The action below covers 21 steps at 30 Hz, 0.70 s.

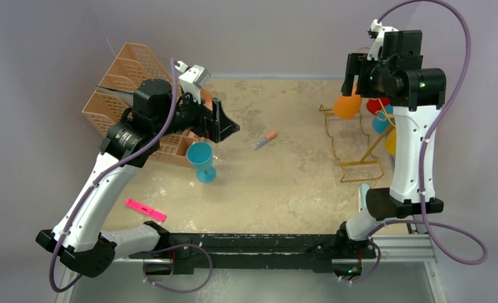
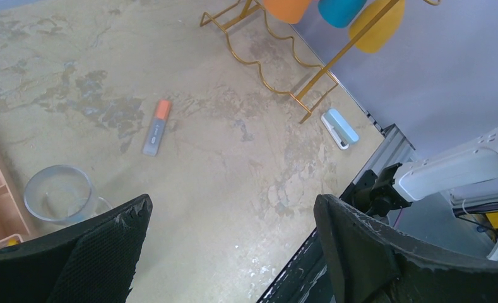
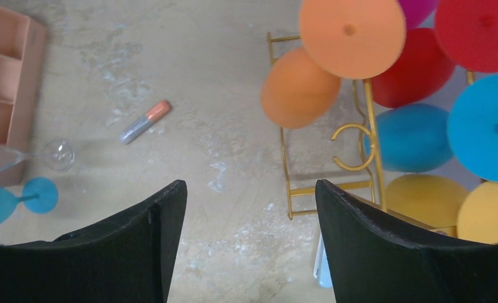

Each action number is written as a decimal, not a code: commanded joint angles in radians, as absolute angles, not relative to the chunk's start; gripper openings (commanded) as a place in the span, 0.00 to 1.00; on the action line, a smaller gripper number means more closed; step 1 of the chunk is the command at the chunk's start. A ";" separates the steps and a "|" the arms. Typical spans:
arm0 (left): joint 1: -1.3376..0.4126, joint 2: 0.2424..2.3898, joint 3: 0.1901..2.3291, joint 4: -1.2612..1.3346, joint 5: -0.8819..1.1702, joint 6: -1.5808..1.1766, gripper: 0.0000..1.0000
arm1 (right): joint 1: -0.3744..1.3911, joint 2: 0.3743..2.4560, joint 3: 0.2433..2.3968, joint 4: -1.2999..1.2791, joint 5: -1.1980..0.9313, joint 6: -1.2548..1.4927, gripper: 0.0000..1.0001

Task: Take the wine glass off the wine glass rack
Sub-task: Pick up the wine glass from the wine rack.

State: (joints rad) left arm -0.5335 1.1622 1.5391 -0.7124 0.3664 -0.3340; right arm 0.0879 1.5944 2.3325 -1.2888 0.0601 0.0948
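- Sandy, mottled table (image 1: pixel 284 183); both arm bases are bolted along its near edge.
- Pose of the right arm (image 1: pixel 410 151): reared up tall at the far right, forearm near vertical, wrist folded over so its camera looks down onto the rack. It is plainly the nearer arm, so I judge this pick to be its job.
- Pose of the left arm (image 1: pixel 94 189): held high at the left by the peach organiser (image 1: pixel 123 82), well apart from the rack.
- Gold wire wine glass rack (image 3: pixel 370 126): far right of the table, below the right wrist.
- Glasses hang on it foot up, bowl down. The orange wine glass (image 3: pixel 296 88) is outermost toward table centre. In the wrist view it lies ahead of the jaw gap and slightly to its right. Its stem runs roughly upright, nearly along my line of sight.
- Jaws of the right gripper (image 3: pixel 249 189): apart, nothing between them, above the glass and clear of it.
- Jaws of the left gripper (image 2: pixel 232 205): wide apart, empty.
- My judgement: the next move needs a descent and a shift toward the rack.
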 commanded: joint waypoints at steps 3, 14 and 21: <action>-0.537 1.147 1.526 -0.691 0.399 -0.343 0.99 | 0.006 1.651 2.428 -1.265 0.117 0.090 0.76; -0.537 1.156 1.523 -0.691 0.440 -0.363 0.99 | -0.163 1.789 2.512 -1.174 -0.045 0.214 0.88; -0.537 1.150 1.523 -0.699 0.409 -0.362 0.99 | -0.254 1.812 2.475 -1.096 -0.191 0.332 0.70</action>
State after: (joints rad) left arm -0.5335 1.1625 1.5234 -0.7174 0.4164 -0.3515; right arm -0.2260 1.8198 2.4908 -1.1774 -0.0780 0.2386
